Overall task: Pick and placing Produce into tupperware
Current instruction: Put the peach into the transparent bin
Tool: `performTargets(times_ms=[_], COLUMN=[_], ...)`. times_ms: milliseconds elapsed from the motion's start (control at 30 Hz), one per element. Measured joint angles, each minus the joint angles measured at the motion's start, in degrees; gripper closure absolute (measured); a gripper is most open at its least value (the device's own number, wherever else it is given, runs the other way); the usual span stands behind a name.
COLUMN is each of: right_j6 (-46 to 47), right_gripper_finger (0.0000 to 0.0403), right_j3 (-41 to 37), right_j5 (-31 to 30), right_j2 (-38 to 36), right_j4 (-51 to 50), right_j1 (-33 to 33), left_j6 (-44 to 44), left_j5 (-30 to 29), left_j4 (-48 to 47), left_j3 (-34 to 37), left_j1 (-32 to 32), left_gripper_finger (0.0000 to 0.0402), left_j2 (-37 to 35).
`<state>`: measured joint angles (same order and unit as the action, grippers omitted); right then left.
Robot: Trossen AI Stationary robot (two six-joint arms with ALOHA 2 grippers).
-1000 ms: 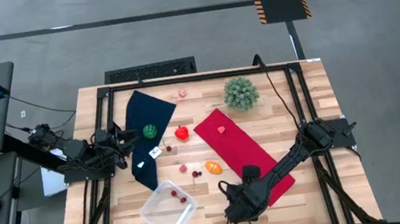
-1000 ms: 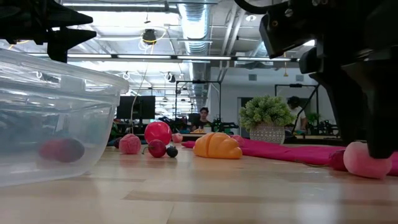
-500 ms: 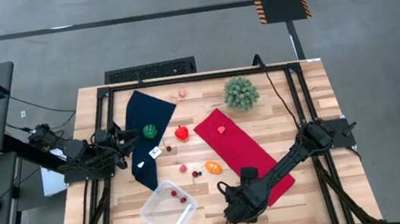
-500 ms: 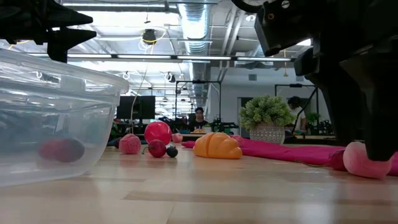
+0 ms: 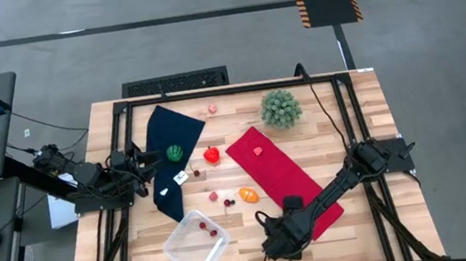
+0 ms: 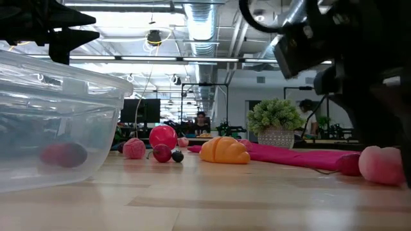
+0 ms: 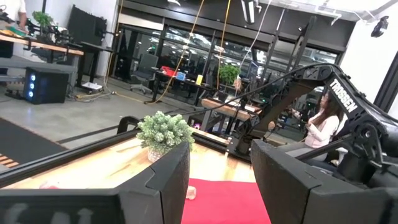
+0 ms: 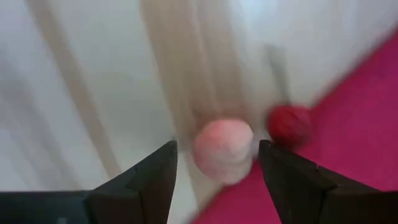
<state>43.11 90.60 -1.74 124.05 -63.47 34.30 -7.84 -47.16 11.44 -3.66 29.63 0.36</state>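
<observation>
right pincer (image 8: 214,163) open astride pink produce (image 8: 222,151) | red berry (image 8: 290,124), red cloth (image 8: 348,124) beside, maybe touching | left pincer (image 7: 217,180) open, empty

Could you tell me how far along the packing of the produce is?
Early on: two small red pieces lie in the tupperware. In hand: the right hand hangs open over a pink piece at the red cloth edge, not yet gripped. Left: the orange piece, the tomato and others on the table.

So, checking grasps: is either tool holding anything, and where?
Nothing held. The right tool is open around a pink fruit; the left tool is empty.
</observation>
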Motion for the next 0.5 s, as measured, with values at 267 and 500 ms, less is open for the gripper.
performTargets(times_ms=[267,500], right_j6=[-0.5,-0.2], right_gripper_finger=[0.0156,0.021], right_j3=[-0.1,-0.1], right_j5=[-0.6,-0.7], right_j2=[0.0,0.0], right_j4=[0.5,1.4], right_j1=[0.0,0.1], left_j6=[-0.1,-0.3], left_j5=[-0.1,-0.1], left_j4=[0.0,0.0], left_j3=[0.0,0.0], left_j1=[0.0,0.0], left_gripper_finger=[0.0239,0.0239], left_j2=[0.0,0.0])
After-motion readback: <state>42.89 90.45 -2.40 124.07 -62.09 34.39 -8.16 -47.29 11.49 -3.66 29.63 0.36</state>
